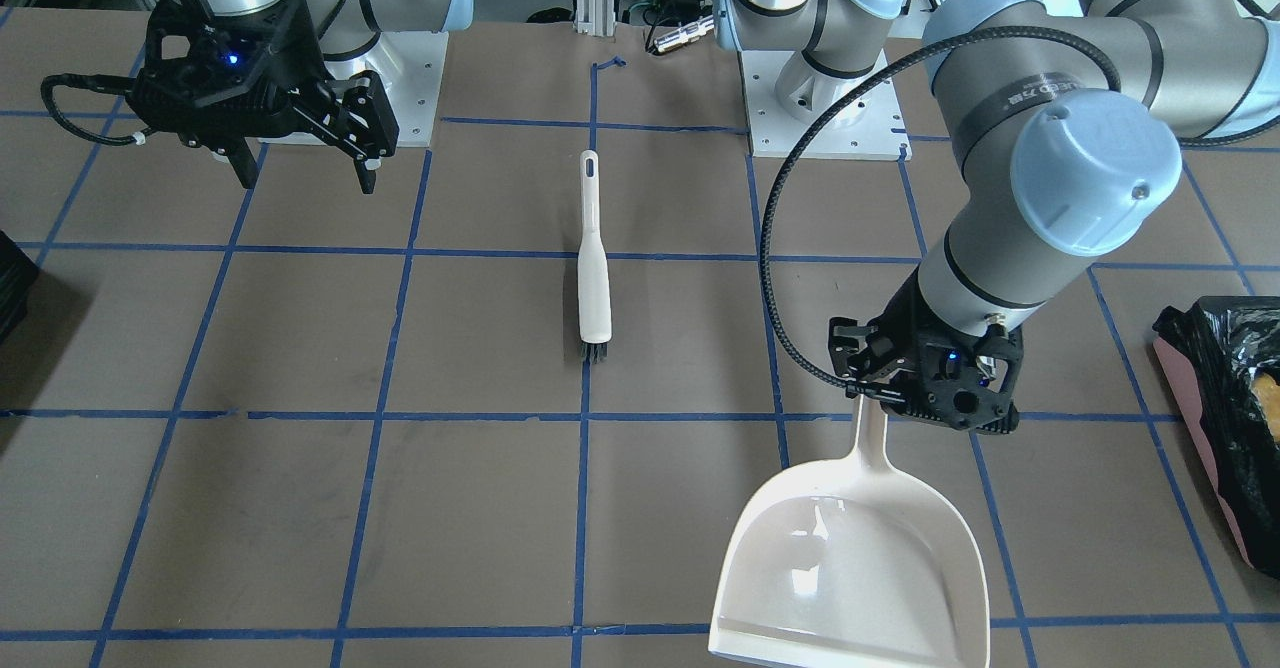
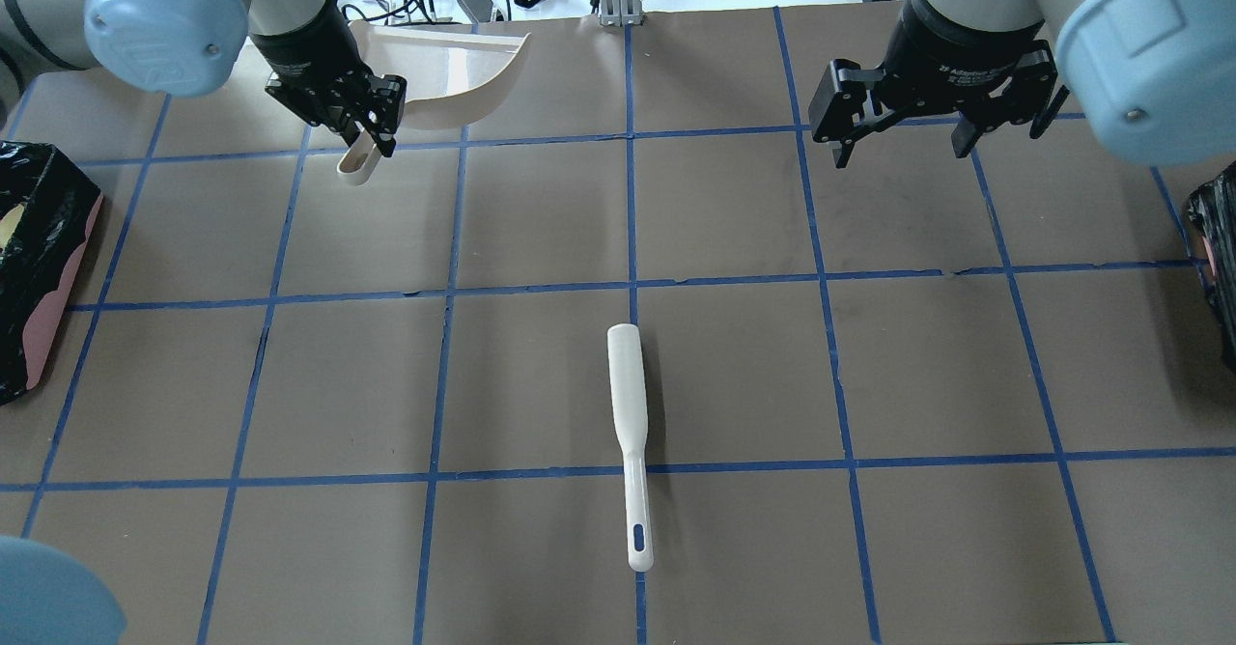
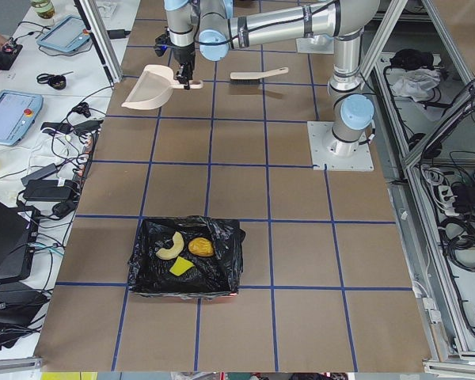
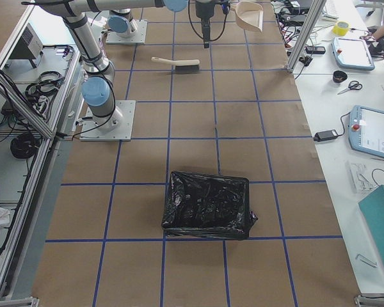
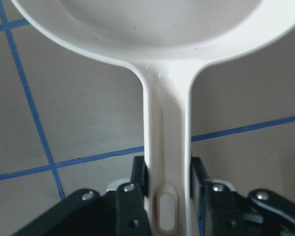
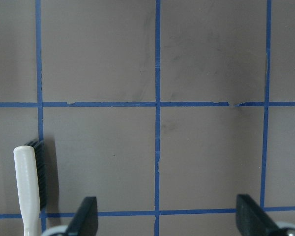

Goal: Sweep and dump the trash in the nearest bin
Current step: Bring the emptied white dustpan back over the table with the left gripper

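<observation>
Count: 2 bins, 1 dustpan, 1 brush, 3 trash pieces.

Left-end bin (image 3: 222,273), black-lined, holds all three: yellow wedge (image 3: 180,267), croissant shape (image 3: 171,246), oval lump (image 3: 201,247).

Right-end bin (image 4: 208,204): contents not discernible.

Left hand (image 5: 168,172) clamped on the dustpan (image 1: 850,558) handle, far left of the worktop (image 2: 917,365).

Right hand (image 2: 900,151), far right: fingers spread wide, gripping nothing.

Brush (image 2: 628,413) lies mid-worktop.

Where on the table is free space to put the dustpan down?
Bare squares lie between the brush and the left bin, and between the brush and the right bin. Crowded only at the far edge, where the left tool holds the dustpan.
</observation>
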Robot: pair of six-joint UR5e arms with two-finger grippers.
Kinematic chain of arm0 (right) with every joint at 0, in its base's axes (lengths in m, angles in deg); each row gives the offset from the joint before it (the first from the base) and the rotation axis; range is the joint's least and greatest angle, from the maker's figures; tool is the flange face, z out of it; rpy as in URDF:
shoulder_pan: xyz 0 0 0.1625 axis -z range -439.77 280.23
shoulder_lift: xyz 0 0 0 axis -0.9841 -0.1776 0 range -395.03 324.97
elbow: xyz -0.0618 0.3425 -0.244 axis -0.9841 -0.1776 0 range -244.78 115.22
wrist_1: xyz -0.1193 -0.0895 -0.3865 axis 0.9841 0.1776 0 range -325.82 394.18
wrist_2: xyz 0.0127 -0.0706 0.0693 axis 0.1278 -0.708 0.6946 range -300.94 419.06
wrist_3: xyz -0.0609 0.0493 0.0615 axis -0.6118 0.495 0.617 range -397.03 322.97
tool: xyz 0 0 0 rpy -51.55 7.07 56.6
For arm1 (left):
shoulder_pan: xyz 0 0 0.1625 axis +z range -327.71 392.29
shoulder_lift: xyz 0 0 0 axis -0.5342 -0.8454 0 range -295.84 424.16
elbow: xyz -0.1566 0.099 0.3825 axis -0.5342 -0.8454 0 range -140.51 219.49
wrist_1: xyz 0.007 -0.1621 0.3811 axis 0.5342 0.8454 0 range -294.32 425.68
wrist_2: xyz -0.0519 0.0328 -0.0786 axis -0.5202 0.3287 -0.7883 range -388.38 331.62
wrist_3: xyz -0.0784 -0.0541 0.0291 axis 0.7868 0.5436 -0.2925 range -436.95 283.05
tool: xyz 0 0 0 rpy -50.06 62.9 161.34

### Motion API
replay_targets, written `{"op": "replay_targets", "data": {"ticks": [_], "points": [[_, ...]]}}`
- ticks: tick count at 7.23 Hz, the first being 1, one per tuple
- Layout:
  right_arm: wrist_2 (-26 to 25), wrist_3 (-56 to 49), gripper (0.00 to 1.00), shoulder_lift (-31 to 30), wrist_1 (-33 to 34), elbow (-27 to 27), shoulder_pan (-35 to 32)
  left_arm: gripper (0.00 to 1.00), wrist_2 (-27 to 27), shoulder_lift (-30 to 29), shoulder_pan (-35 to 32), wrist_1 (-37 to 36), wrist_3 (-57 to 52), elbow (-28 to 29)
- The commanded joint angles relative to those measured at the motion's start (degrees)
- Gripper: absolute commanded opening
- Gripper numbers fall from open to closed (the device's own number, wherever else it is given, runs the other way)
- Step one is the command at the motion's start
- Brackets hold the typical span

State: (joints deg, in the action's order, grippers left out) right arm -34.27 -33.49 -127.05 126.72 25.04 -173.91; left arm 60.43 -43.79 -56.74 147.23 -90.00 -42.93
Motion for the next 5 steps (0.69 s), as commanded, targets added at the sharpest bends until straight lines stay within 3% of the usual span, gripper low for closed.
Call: {"op": "replay_targets", "data": {"ticks": [1, 4, 5], "points": [[0.0, -0.1, 1.00, 0.0, 0.0, 0.0, 0.0, 0.00, 3.2, -1.8, -6.2, 0.5, 0.3, 0.2], [-0.1, -0.4, 1.00, 0.0, -0.3, 0.0, 0.0, 0.00, 3.2, -5.8, -11.9, -1.6, 7.6, 1.1], [-0.1, -0.4, 1.00, 0.0, -0.3, 0.0, 0.0, 0.00, 3.0, -8.0, -12.5, -5.4, 8.6, 1.1]]}}
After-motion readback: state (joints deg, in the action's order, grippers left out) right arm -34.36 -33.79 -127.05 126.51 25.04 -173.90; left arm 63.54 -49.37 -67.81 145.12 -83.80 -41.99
